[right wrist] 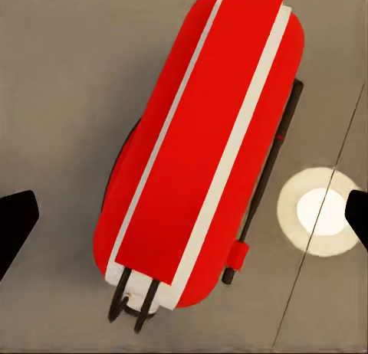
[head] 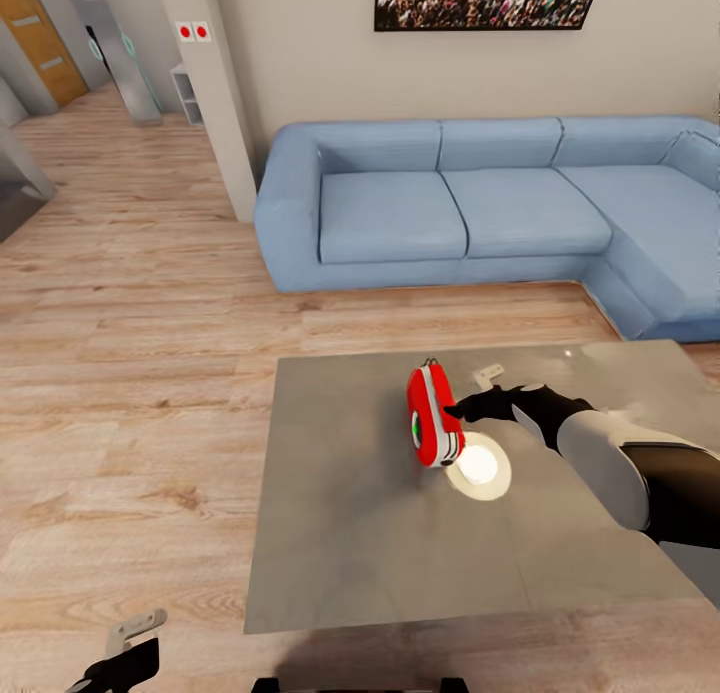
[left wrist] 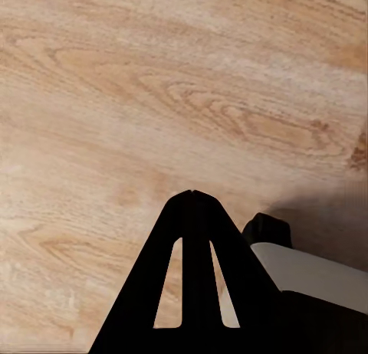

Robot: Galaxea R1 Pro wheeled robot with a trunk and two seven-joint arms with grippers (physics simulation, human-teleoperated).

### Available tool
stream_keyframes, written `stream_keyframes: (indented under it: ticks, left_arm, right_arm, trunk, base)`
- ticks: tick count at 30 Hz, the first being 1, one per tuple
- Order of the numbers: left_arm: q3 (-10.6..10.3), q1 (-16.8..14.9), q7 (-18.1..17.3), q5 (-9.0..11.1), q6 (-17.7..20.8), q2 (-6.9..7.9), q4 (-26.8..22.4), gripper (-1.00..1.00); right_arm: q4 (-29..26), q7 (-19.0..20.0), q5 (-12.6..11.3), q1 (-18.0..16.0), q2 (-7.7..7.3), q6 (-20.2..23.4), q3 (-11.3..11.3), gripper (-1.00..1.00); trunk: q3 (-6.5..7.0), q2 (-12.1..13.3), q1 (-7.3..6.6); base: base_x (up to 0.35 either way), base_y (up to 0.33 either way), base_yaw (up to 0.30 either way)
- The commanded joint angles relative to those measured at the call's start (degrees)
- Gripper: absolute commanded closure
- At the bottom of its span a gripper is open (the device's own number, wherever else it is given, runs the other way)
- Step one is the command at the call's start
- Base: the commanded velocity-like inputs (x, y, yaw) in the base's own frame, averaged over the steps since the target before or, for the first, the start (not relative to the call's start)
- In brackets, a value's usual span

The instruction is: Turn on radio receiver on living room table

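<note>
The red radio receiver stands on its edge near the middle of the glossy grey table, its dial face turned left. The right wrist view looks straight at its red edge with white bands. My right gripper reaches in from the right, and its dark tip is at the radio's right side. It is open: the fingertips sit far apart at either rim of that view, with the radio between them. My left gripper is shut and empty, low over the wood floor at the table's near left corner.
A blue sectional sofa runs behind the table and bends round at the right. A bright round lamp reflection lies on the tabletop beside the radio. A wall pillar stands at the back left, with open plank floor to the left.
</note>
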Motion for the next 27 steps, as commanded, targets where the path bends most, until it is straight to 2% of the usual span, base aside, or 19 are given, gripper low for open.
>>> stream_keyframes:
  ticks: [1, 18, 27]
  left_arm:
    - [0.0, 0.0, 0.0, 0.0, 0.0, 0.0, 0.0, 1.0]
    - [0.0, 0.0, 0.0, 0.0, 0.0, -0.05, 0.0, 1.0]
    - [-0.5, 0.0, 0.0, 0.0, 0.0, -0.26, 0.0, 1.0]
  right_arm:
    - [0.0, 0.0, 0.0, 0.0, 0.01, 0.0, 0.0, -1.0]
    - [0.0, 0.0, 0.0, 0.0, -0.02, 0.0, 0.0, -1.0]
    - [0.0, 0.0, 0.0, 0.0, 0.02, 0.0, 0.0, -1.0]
  trunk:
    - [0.19, 0.4, -0.22]
    - [3.24, 7.2, -3.96]
    - [3.24, 7.2, -3.96]
  base:
    - [-0.264, -0.131, 0.0]
    - [-0.295, -0.152, 0.0]
    - [-0.304, -0.124, 0.0]
